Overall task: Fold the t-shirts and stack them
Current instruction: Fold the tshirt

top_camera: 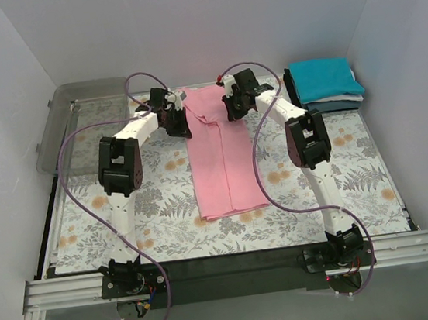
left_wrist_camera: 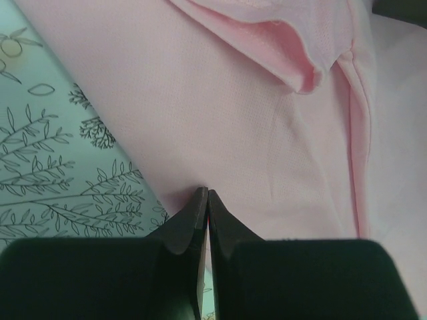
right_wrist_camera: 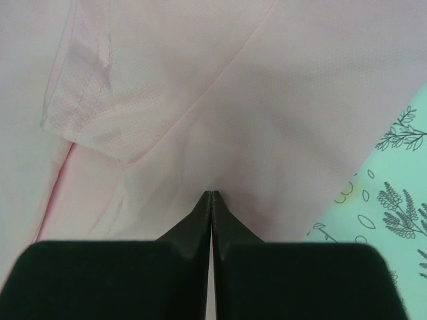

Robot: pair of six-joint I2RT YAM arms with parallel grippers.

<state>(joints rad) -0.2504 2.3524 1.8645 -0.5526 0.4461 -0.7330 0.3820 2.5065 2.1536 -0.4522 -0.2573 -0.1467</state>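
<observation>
The pink t-shirt [top_camera: 218, 159] lies folded lengthwise into a long strip down the middle of the floral table cloth [top_camera: 150, 214]. My left gripper [top_camera: 179, 111] is at the strip's far left edge, and my right gripper [top_camera: 232, 101] is at its far right edge. In the left wrist view the jaws [left_wrist_camera: 204, 193] are shut with their tips pinching the pink cloth [left_wrist_camera: 253, 133] at its edge. In the right wrist view the jaws [right_wrist_camera: 212, 195] are shut on the pink cloth [right_wrist_camera: 267, 100], which puckers at their tips. A folded sleeve [right_wrist_camera: 80, 100] lies left of them.
A stack of folded shirts [top_camera: 325, 82], teal on top with grey-blue and dark ones under it, sits at the back right corner. A clear plastic bin [top_camera: 76, 122] leans at the back left. White walls close in three sides.
</observation>
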